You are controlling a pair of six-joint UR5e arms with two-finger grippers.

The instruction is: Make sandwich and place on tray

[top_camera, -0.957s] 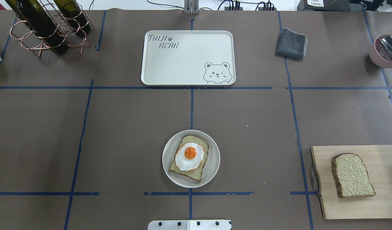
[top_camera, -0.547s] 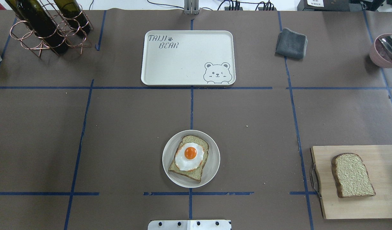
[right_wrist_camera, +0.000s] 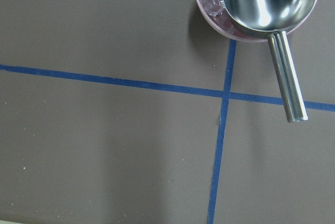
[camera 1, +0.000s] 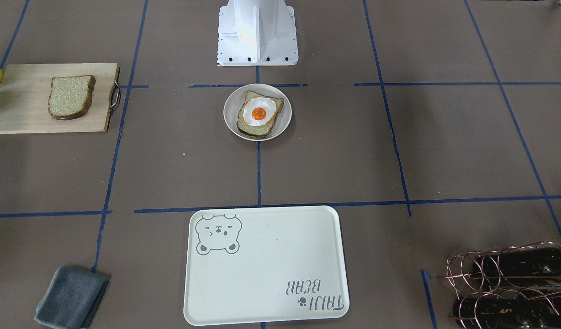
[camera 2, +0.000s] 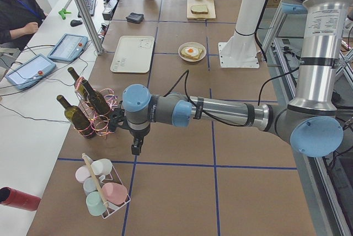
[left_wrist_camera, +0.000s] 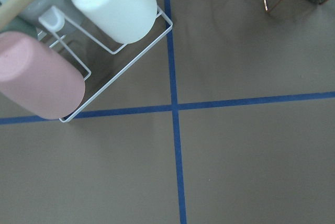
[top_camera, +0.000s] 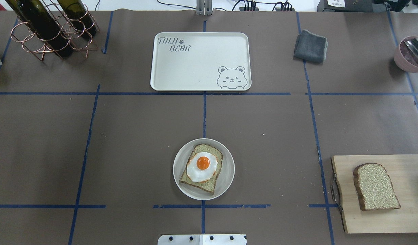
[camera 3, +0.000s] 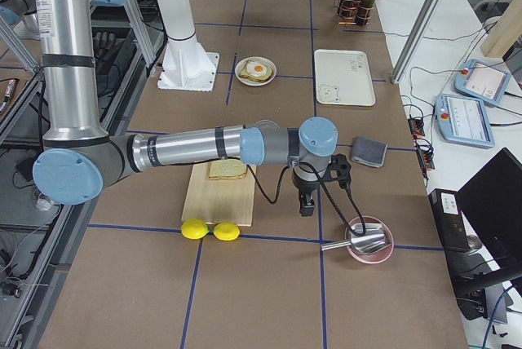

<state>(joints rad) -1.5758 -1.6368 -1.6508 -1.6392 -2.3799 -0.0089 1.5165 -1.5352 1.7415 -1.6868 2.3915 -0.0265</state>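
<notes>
A bread slice (top_camera: 209,183) topped with a fried egg (top_camera: 202,166) lies on a small round plate (top_camera: 228,178) near the robot's base. A second bread slice (top_camera: 375,186) lies on the wooden cutting board (top_camera: 410,217) at the right. The cream bear tray (top_camera: 195,64) sits empty at the far middle. My left gripper (camera 2: 135,146) shows only in the exterior left view, hanging over the table beside the bottle rack. My right gripper (camera 3: 306,206) shows only in the exterior right view, beside the board. I cannot tell whether either is open or shut.
A copper rack with wine bottles (top_camera: 49,27) stands far left. A grey cloth (top_camera: 310,46) lies far right, and a pink bowl with a metal scoop (top_camera: 411,52) sits at the right edge. A white wire caddy with cups (left_wrist_camera: 78,41) and two lemons (camera 3: 210,230) lie beyond the ends.
</notes>
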